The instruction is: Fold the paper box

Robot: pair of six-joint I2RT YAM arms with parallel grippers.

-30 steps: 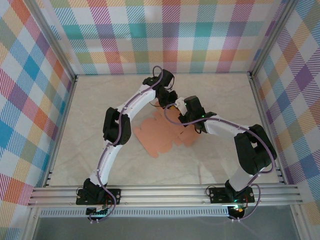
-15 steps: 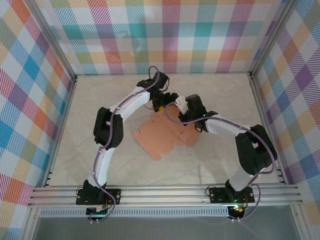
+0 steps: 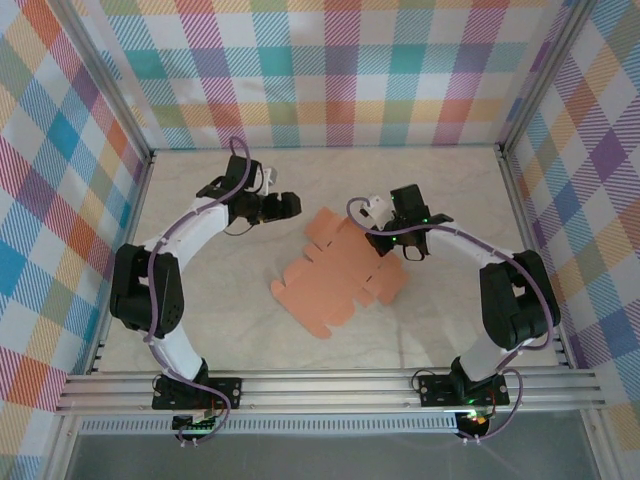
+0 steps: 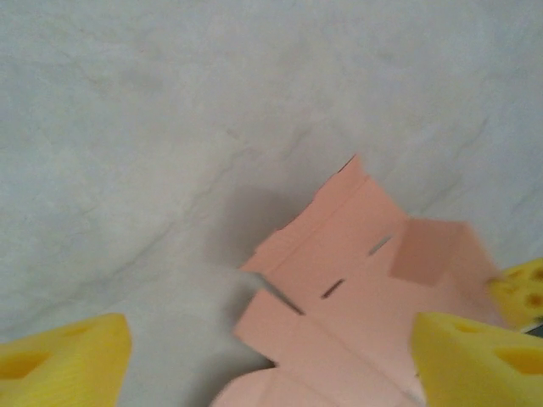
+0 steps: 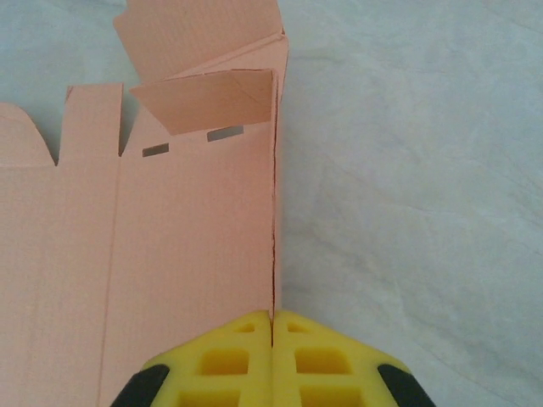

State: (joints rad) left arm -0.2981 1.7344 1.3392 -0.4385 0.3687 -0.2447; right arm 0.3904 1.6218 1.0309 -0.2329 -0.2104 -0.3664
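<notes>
The paper box (image 3: 335,272) is a salmon-orange die-cut sheet lying mostly flat in the middle of the table. My right gripper (image 3: 380,240) is shut on the sheet's right-hand side panel. In the right wrist view its yellow fingers (image 5: 237,356) meet at the bottom of the frame, pinching that panel's edge (image 5: 275,212) so that it stands upright. A small flap (image 5: 204,100) is folded inward at the far end. My left gripper (image 3: 292,205) hangs open to the left of the sheet, apart from it. Its yellow fingers (image 4: 64,360) stand wide in the left wrist view, with the slitted sheet (image 4: 356,271) ahead.
The table (image 3: 200,300) is pale marble-patterned, ringed by aluminium rails and plaid walls. A rail (image 3: 330,385) crosses the near edge by the arm bases. Open surface lies left of and in front of the sheet.
My left gripper has opened, let go of the sheet's far end and swung away to the left. The right gripper stays shut on the side panel.
</notes>
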